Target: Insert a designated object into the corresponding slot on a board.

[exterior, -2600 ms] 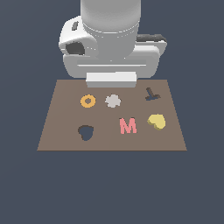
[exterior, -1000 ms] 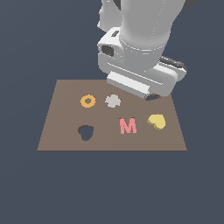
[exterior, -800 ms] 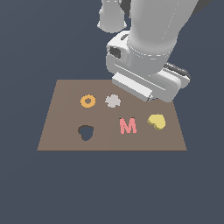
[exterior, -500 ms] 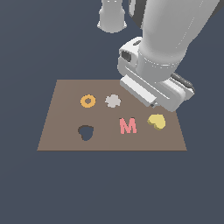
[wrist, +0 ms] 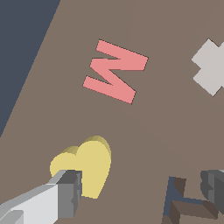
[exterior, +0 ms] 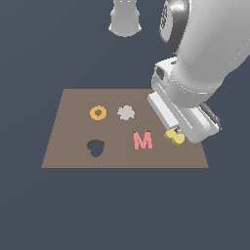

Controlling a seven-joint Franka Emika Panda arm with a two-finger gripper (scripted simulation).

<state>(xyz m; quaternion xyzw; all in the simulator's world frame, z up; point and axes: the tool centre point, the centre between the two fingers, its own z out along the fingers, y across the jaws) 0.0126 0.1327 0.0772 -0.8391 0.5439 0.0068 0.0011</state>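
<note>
The yellow heart point(wrist: 87, 165) lies flat on the board point(exterior: 68, 146), right under the claw point(wrist: 140, 186), and the claw is spread wide. In the wrist view one finger point(wrist: 65, 194) overlaps the heart's lobes while the other finger point(wrist: 214, 192) sits well off to the far side, so the block is nearer one finger than centred in the gap. Nothing is pinched yet. In the exterior view the fingertips cover only the upper part of the heart point(exterior: 175, 137); most of the yellow shows below the hand.

Why here? My read: the arm is lining up a top-down pick, fingers straddling the block so they can close on its sides. The heart is thick with upright walls, which should give the pads something to bite, though the curved lobes may let it twist if the squeeze lands off-centre.

Beside the claw lies the pink M point(exterior: 142, 140), near but clear. Between the fingers in the wrist view, a dark T-shaped slot point(wrist: 179, 199) sits close to the far finger, and that is no snag risk on closing. Further from the claw are the grey flower piece point(exterior: 126, 113), the orange ring point(exterior: 98, 113) and, well apart, the heart-shaped slot point(exterior: 96, 148), open and waiting.

The board is plain matte brown, lying flat. Around it is only a featureless dark blue surround, with a pale cylinder point(exterior: 125, 19) beyond the board.
</note>
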